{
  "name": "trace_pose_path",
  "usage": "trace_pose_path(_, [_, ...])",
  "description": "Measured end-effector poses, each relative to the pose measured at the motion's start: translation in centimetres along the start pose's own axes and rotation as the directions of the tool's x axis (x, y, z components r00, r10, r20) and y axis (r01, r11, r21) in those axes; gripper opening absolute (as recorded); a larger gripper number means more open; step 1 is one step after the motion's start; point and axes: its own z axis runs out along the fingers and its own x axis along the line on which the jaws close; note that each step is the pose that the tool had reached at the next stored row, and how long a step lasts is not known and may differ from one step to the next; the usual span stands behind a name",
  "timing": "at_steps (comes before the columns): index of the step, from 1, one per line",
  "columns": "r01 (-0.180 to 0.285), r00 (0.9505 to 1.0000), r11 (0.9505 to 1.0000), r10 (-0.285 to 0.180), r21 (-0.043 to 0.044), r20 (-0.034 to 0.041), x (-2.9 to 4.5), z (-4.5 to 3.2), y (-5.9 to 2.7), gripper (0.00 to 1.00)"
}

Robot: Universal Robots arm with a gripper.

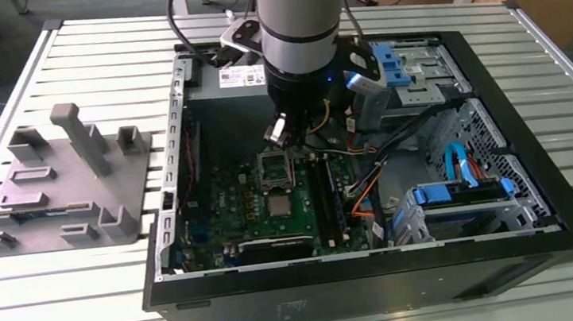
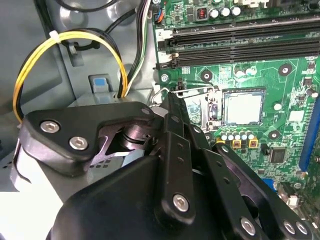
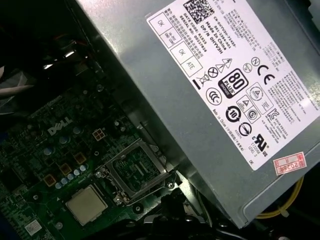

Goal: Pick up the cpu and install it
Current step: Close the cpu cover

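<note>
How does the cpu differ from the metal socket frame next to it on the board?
The cpu is a solid pale-grey square; the socket frame is a shiny metal outline with green showing inside it. The cpu looks smaller than the socket frame. The cpu lies flat; the socket frame's tilt I cannot tell. Both sit side by side on the green motherboard.

Caption: high overview, two close wrist cameras.
The exterior view looks down into the open black computer case (image 1: 312, 301); both wrist views closely share its green motherboard (image 2: 285, 95) (image 3: 40, 170).
</note>
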Motion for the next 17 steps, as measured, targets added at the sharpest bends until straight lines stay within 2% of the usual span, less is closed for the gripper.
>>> trace_pose_path(7, [-0.084,0.9964,0.9963,0.084,0.0142,-0.0005,0.06,0.62,-0.05,0.11])
trace_pose_path(12, [-0.138,0.9905,0.9902,0.138,0.0230,-0.0001,0.10,1.34,-0.14,0.11])
trace_pose_path(14, [-0.151,0.9885,0.9882,0.151,0.0259,-0.0006,0.00,1.46,-0.21,0.11])
trace_pose_path(17, [-0.154,0.9880,0.9877,0.154,0.0274,-0.0031,-0.43,1.60,-0.35,0.11])
